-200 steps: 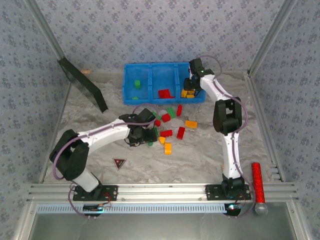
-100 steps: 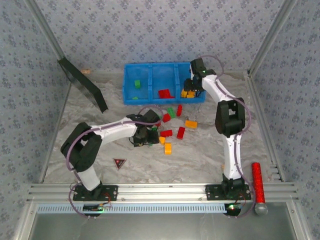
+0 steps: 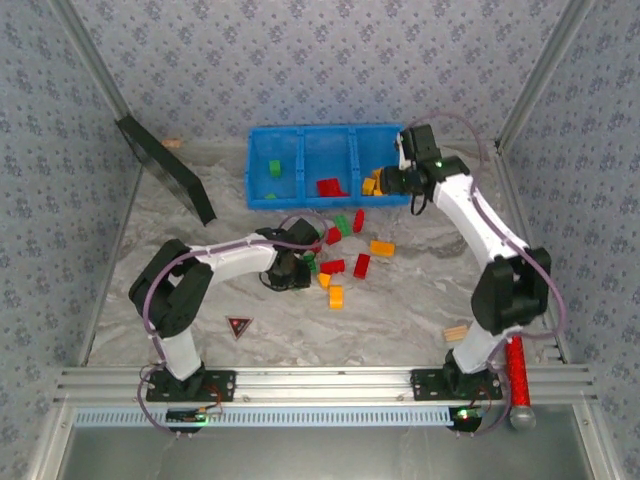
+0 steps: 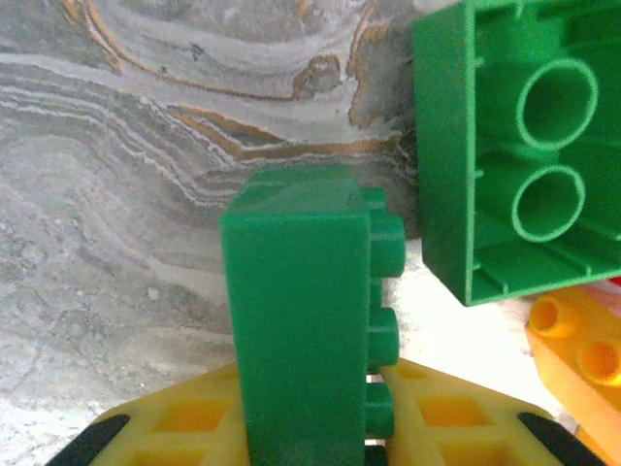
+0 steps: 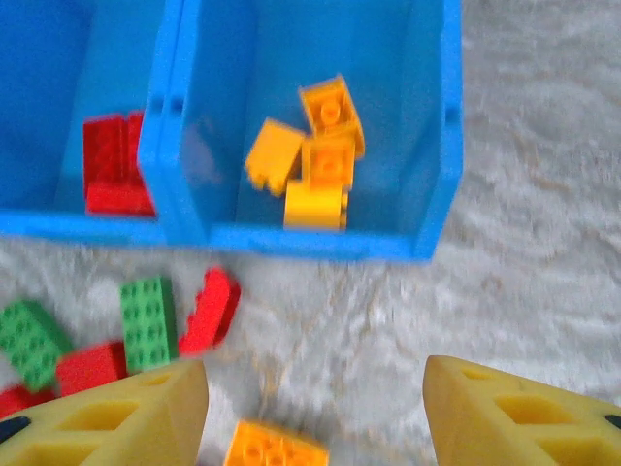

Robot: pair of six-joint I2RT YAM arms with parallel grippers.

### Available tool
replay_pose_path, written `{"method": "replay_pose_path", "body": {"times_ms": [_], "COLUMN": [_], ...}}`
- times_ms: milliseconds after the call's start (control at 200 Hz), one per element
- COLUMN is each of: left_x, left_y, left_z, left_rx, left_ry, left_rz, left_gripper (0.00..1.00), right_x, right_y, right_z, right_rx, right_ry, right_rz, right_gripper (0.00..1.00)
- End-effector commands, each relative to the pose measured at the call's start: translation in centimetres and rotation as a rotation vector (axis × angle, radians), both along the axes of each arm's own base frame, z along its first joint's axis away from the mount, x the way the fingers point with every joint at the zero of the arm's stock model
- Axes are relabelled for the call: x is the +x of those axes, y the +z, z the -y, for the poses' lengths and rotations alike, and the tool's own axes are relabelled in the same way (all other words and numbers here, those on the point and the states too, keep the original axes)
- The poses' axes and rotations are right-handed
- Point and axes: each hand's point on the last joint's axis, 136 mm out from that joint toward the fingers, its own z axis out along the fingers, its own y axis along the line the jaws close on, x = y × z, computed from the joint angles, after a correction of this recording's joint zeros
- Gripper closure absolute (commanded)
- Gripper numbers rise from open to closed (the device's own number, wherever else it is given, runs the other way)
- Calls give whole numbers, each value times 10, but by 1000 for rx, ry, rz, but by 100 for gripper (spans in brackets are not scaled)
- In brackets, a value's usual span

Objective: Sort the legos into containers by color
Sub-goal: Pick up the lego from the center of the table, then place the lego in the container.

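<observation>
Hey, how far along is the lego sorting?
Done: the blue bin holds green bricks in its left compartment, red ones in the middle, orange ones on the right. In hand: the left gripper is shut on a green brick; the right gripper is open, empty. Left: loose bricks, red, green and orange, on the table.

A marbled grey-and-white table cover (image 3: 400, 305) carries 1 flat black rectangular panel (image 3: 165, 170), propped tilted at the far left against the wall. A small tan object (image 3: 172, 143) peeks out just behind its far end; what it is cannot be told. 1 small red-and-black triangle sticker (image 3: 238, 326) lies flat near the front left. 1 tan wooden block (image 3: 456, 333) lies near the front right. Just beside that, along the right-hand rail, rests 1 red ribbed cylinder (image 3: 514, 362) with a grey rounded end (image 3: 522, 418). Blue-grey floral wallpaper (image 3: 300, 60) lines the walls.
</observation>
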Motion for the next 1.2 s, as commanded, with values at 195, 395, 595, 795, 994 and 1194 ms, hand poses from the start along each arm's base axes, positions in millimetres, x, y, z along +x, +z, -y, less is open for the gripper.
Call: {"method": "replay_pose_path", "body": {"times_ms": [195, 395, 595, 795, 994, 1194], "left_x": [38, 84, 140, 201, 255, 296], "left_y": [56, 116, 155, 168, 148, 123], "left_z": [-21, -37, -53, -64, -65, -54], "left_rx": [-59, -98, -99, -102, -91, -98], "left_ry": [-13, 10, 55, 105, 117, 102], "left_rz": [101, 243, 386, 473, 469, 451], "left_gripper": [82, 83, 83, 84, 85, 85], "right_x": [-109, -163, -197, -213, -224, -229], "right_y": [-9, -40, -62, -81, -98, -113], "right_z": [-5, -20, -46, -71, -91, -101], "right_rx": [70, 108, 155, 141, 108, 74], "right_ry": [-58, -82, -88, -72, -59, -54], "right_rz": [-91, -202, -266, -295, -322, -357], "right_gripper": [36, 34, 31, 27, 25, 24]}}
